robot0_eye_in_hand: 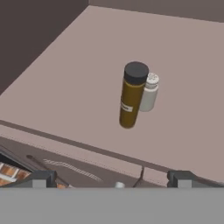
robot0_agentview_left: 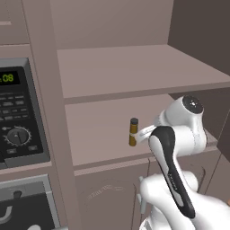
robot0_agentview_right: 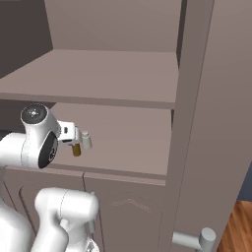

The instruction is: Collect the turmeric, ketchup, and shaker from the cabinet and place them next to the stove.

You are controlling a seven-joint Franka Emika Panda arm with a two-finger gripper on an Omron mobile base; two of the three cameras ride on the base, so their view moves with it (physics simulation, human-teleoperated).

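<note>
Turmeric jar: I see the turmeric upright on the cabinet lower shelf, shaker just beside it, perhaps touching.
Fingers: my fingers are spread apart, empty, short of the jar.
Risk: closing in crooked, I could topple the shaker.
Ketchup: unlocated.

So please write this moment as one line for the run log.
phase: approach | end effector: open, short of shelf | turmeric: upright on lower cabinet shelf | shaker: upright, close behind turmeric
</note>
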